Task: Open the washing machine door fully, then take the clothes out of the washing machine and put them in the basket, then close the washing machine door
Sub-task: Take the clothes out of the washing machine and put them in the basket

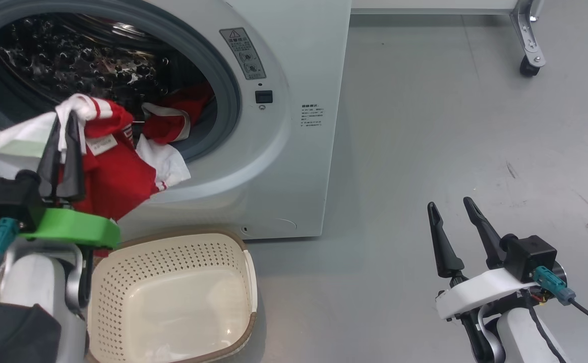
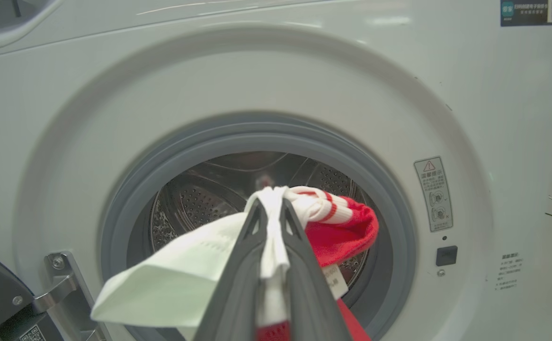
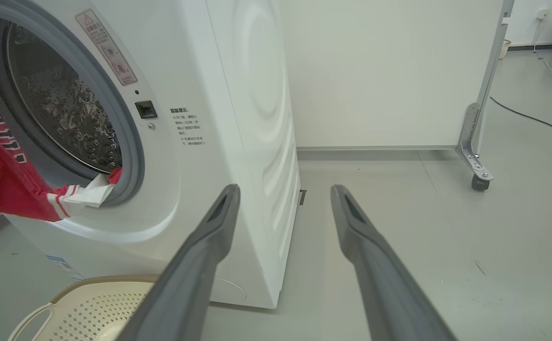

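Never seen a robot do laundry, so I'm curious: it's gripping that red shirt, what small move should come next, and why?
Probably draw the left hand back and down toward the basket. It is shut on the white trim of the red clothes, which hang half out of the washing machine opening, with the basket just below.

The head view looks steeply down at the washing machine [image 1: 294, 166] front and the basket [image 1: 183, 259] below it. The left wrist view faces the drum [image 2: 195, 203] closely, head-on. The right wrist view sits low, angled across the same grey gasket [image 3: 134, 147] and basket.
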Controlling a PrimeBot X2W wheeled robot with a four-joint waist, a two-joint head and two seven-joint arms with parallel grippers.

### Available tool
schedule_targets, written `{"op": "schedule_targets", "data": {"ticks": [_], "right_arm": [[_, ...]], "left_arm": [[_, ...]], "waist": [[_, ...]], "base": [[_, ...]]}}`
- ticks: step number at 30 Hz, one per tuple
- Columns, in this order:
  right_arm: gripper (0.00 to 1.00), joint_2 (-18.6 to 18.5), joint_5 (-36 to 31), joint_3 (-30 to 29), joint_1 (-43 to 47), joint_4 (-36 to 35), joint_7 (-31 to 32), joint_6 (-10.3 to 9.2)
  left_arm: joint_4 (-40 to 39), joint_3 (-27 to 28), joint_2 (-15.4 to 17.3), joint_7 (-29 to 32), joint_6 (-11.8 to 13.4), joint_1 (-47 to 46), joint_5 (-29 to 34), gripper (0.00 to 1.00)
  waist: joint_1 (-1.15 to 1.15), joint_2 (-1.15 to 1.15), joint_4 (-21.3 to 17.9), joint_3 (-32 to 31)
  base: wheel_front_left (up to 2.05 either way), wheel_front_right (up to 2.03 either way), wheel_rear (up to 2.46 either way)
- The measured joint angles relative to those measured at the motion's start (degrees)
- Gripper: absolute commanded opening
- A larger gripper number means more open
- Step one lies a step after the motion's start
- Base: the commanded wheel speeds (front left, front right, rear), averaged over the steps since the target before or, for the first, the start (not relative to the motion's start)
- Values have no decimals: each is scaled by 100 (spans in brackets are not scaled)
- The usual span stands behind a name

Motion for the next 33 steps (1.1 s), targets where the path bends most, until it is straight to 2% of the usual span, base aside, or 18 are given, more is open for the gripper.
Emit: {"op": "schedule_targets", "data": {"ticks": [5,16,33], "right_arm": [[100,0,-10,45,1,-14,0,0],[100,1,-10,67,-10,-101,0,0],[100,1,-10,176,-325,-222,0,0]], "left_arm": [[142,-56,-69,0,-25,400,20,0],[408,-216,-69,36,-94,614,20,0],[1098,-304,-33,568,-93,673,53,0]], "waist": [[0,0,-3,39],[0,0,-71,295],[0,0,-268,952]], "base": [[0,0,0],[0,0,0],[0,0,0]]}}
